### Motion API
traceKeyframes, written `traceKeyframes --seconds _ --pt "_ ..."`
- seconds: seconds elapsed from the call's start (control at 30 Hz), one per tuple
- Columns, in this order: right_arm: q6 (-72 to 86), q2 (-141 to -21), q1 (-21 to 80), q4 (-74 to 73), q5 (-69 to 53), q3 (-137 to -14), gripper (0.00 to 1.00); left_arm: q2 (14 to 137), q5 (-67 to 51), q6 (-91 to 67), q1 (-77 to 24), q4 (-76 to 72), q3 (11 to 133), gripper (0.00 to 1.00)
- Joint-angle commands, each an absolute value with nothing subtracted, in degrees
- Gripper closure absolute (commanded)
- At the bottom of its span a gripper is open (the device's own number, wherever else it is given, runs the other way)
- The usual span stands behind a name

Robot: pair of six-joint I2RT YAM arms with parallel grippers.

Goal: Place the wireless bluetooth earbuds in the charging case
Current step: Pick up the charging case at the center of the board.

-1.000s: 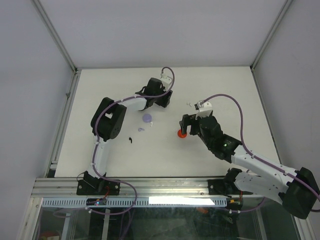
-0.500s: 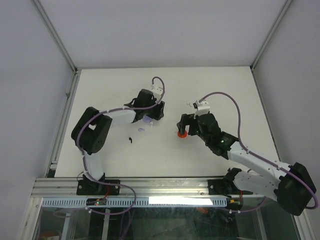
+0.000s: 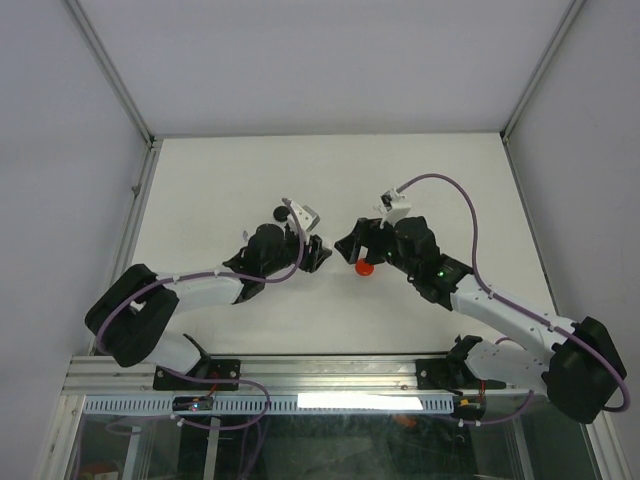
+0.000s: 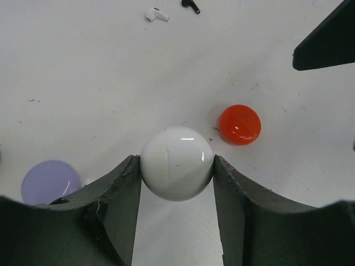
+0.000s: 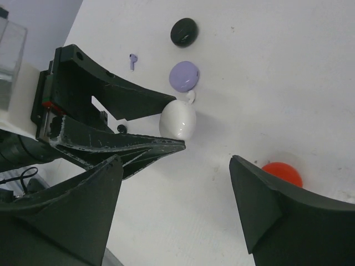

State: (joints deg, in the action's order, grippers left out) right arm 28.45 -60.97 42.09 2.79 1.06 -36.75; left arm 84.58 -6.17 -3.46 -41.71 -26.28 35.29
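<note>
The left arm (image 3: 200, 290) has swept toward the near side of the desk (image 3: 210, 170)! A second ago it was low at the far side. Now it is stretched out higher, and the left jaws have arrived just beside the red case (image 4: 239, 124) with the white case (image 4: 176, 169) between them. They have nipped in a touch and settled: a medium gap, both inner faces pressed on the sides of that smooth white dome. It is lifted clear of the desk.

The right arm (image 3: 500, 310) has moved too. It was hovering right at the red case and still is, just a little nearer the left. The right jaws are wide, a shade narrower than a moment ago, and hold nothing. The red case peeks out beside one finger, outside the gap.

What does it mean? To my eye this is a two-arm set-up, with one arm steadying the white case while the other works on it. The case looks shut, so nothing can go in until the lid comes up.

The buds are all loose on the desk. The white earbud (image 4: 156, 15) and black earbud (image 4: 190, 5) lie side by side, well beyond the red case. The purple earbud (image 5: 132, 61) lies well apart from the red case, past the purple case (image 5: 184, 75) and near the black case (image 5: 183, 31). I see no red bud.
</note>
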Motion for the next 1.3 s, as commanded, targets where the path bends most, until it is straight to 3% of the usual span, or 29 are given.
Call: traceKeyframes --seconds 0.0,0.17,0.37,0.53,0.97,1.27 --pt "31.5 -61.7 41.8 8.7 -3.9 -38.7 0.20 78.4 -8.3 -1.4 -42.0 -45.3 30.1 0.56" --pt "32.2 -63.2 41.6 11.3 -5.5 -38.6 0.25 76.4 -12.9 1.0 -42.2 -54.7 25.1 0.56" --pt "32.3 -62.4 41.2 12.4 -9.0 -38.3 0.30 75.4 -18.7 7.5 -42.3 -55.2 23.7 0.55" --pt "27.3 -60.0 40.2 3.3 -11.4 -42.3 0.30 72.5 -23.1 17.2 -42.8 -52.4 22.4 0.55" --pt "18.9 -66.3 38.4 -9.2 -27.4 -54.6 0.32 65.3 -20.1 39.9 -48.3 -40.4 23.3 0.56" --pt "17.1 -69.4 38.4 -13.4 -30.5 -56.2 0.37 63.5 -17.7 43.6 -49.7 -39.3 23.5 0.56"
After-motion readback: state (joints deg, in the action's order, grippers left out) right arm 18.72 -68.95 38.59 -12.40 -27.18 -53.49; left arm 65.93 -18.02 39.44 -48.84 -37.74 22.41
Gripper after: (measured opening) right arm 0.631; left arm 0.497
